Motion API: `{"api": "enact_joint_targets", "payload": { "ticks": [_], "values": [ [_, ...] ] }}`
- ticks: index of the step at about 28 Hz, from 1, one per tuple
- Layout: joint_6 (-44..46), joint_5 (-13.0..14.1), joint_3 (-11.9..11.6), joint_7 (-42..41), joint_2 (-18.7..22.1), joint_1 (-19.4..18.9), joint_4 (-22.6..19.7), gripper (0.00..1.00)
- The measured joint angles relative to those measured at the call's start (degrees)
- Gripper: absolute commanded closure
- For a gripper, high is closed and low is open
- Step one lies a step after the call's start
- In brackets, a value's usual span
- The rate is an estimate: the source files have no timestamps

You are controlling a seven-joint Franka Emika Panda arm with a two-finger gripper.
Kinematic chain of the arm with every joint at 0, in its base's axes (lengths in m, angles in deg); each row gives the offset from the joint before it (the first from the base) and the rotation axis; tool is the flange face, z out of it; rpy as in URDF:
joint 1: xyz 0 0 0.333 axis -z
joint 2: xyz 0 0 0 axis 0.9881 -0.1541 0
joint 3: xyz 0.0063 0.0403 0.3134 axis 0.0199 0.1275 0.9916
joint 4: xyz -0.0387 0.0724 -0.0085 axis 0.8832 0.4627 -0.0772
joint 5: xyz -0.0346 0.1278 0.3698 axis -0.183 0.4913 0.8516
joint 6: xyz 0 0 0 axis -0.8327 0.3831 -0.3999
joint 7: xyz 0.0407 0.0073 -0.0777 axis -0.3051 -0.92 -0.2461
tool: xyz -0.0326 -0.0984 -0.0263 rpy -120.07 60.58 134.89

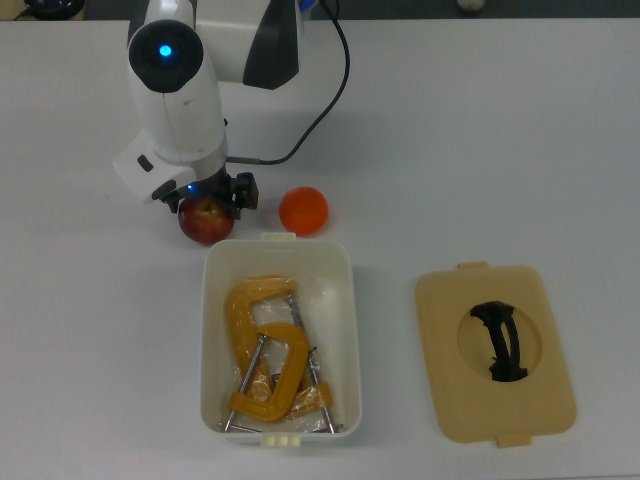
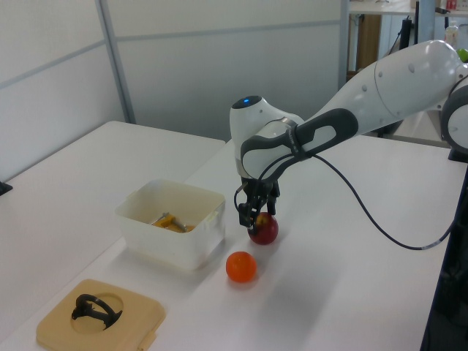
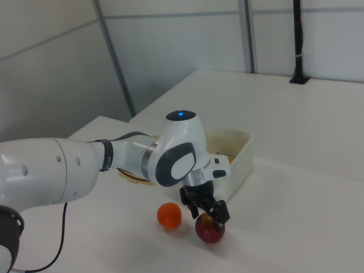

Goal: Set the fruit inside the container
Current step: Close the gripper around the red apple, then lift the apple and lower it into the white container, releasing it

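In the top view, the arm's white wrist covered most of the claw (image 1: 207, 195), which sat directly over the red fruit (image 1: 206, 224) on the white table (image 1: 500, 140); only the lower half of that fruit showed beneath it, so this view alone could not settle whether the fingers were closed. To the top view's right of it lay the orange fruit (image 1: 303, 210), apart from the red one and just beside the short end of the container (image 1: 352, 330). Neither fruit was inside the container, which held yellow C-clamps (image 1: 265, 350). Farther to the top view's right lay the tan lid (image 1: 495, 352) with its black handle (image 1: 502, 340), well apart from the container.

The left view showed what the top view hid: the claw (image 2: 254, 216) stood upright on the red fruit (image 2: 264, 229), its dark fingers straddling the fruit's top, spread and not clenched. The orange fruit (image 2: 240, 266) sat nearer the camera, the container (image 2: 172, 223) to the left view's left, the lid (image 2: 102, 316) in the foreground.

The right view gave the other side: the orange fruit (image 3: 169, 215) lay to the right view's left of the red fruit (image 3: 210, 229), the claw (image 3: 207, 212) pressed down over the red one, and the container (image 3: 242, 156) stood behind them, mostly hidden by the arm.
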Motion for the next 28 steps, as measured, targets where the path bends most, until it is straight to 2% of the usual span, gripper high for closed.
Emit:
{"api": "enact_joint_targets", "payload": {
  "ticks": [2, 3, 6, 7, 9, 15, 21, 28],
  "values": [
    [-0.24, -0.02, 0.00, 0.00, -0.32, 0.00, 0.00, 0.00],
    [-0.29, -0.09, 0.00, 0.00, -0.43, 0.00, 0.00, 0.03],
    [-0.30, -0.30, 0.00, 0.00, -0.46, 0.00, 0.03, 0.31],
    [-0.30, -0.38, 0.00, 0.00, -0.45, 0.01, 0.08, 0.44],
    [-0.30, -0.41, 0.00, 0.00, -0.37, 0.01, 0.29, 0.51],
    [2.21, -0.44, 0.00, 0.00, 1.32, 0.05, 1.84, 0.50],
    [10.10, -0.68, 1.01, 0.00, 4.90, -0.26, 7.02, 0.49],
    [10.49, -6.38, 3.13, 0.98, 6.13, -2.03, 11.77, 0.50]
  ]
}}
